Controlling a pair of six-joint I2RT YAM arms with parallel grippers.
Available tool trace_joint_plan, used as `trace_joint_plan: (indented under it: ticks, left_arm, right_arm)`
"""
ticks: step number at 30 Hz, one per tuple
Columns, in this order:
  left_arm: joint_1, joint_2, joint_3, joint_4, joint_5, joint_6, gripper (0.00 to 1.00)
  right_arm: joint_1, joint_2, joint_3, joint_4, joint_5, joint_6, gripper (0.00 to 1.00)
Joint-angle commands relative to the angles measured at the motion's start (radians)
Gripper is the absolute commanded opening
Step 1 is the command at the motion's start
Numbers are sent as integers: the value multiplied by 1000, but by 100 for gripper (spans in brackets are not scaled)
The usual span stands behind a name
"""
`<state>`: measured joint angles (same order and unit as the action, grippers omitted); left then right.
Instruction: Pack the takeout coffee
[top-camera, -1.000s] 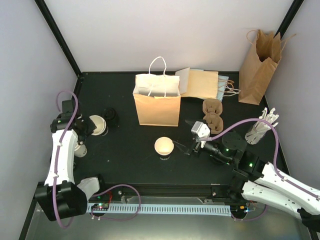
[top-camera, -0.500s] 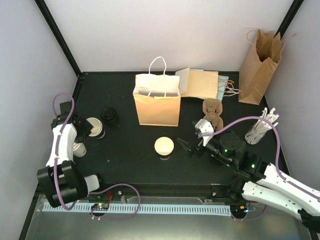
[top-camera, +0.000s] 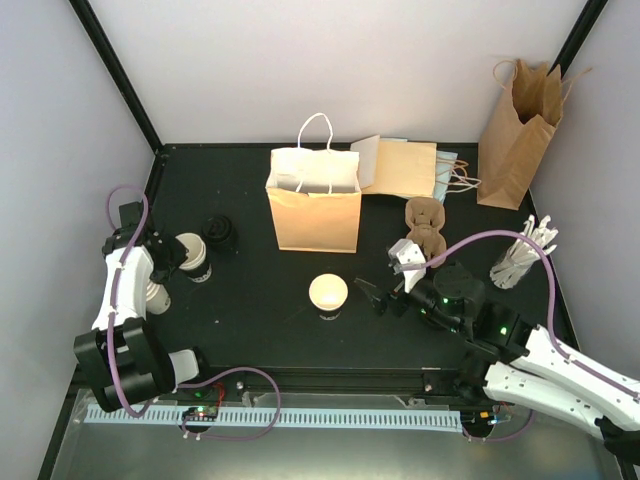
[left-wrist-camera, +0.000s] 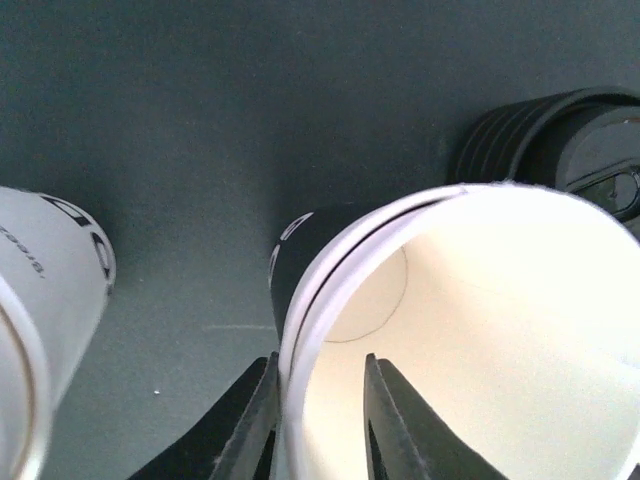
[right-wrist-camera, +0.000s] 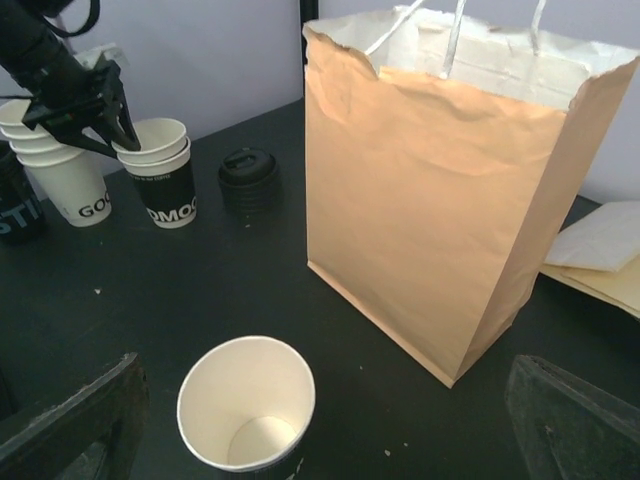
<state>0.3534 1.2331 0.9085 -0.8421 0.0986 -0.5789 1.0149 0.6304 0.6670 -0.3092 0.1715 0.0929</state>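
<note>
An open, lidless coffee cup (top-camera: 328, 293) (right-wrist-camera: 246, 400) stands mid-table in front of the upright kraft bag (top-camera: 314, 200) (right-wrist-camera: 450, 190). My right gripper (top-camera: 385, 277) (right-wrist-camera: 325, 380) hovers just right of it, open wide and holding nothing. At the left, nested black-sleeved cups (top-camera: 192, 252) (right-wrist-camera: 160, 170) (left-wrist-camera: 450, 330) stand upright. My left gripper (top-camera: 172, 253) (left-wrist-camera: 320, 365) straddles their rim, one finger outside against it and one inside with a small gap. A stack of black lids (top-camera: 220, 232) (right-wrist-camera: 248, 178) (left-wrist-camera: 570, 150) sits beside them.
A second stack of white cups (top-camera: 157, 296) (right-wrist-camera: 60, 170) stands near the left arm. A cardboard cup carrier (top-camera: 425, 230), flat paper bags (top-camera: 405, 165), a tall kraft bag (top-camera: 518, 130) and a holder of white sticks (top-camera: 520, 255) occupy the right back.
The left jaws have parted slightly at the nested cups' rim. The right gripper shifted a little and turned near the middle cup.
</note>
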Motion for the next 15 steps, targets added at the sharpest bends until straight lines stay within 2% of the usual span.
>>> trace_joint_plan:
  ticks: [1, 10, 15]
  left_arm:
    - [9, -17, 19, -5, 30, -2, 31]
    - [7, -80, 80, -67, 47, 10, 59]
    - [7, -105, 122, -107, 60, 11, 66]
  right_arm:
    - [4, 12, 13, -29, 35, 20, 100]
    - [4, 37, 42, -70, 46, 33, 100]
    - [3, 58, 67, -109, 66, 58, 100]
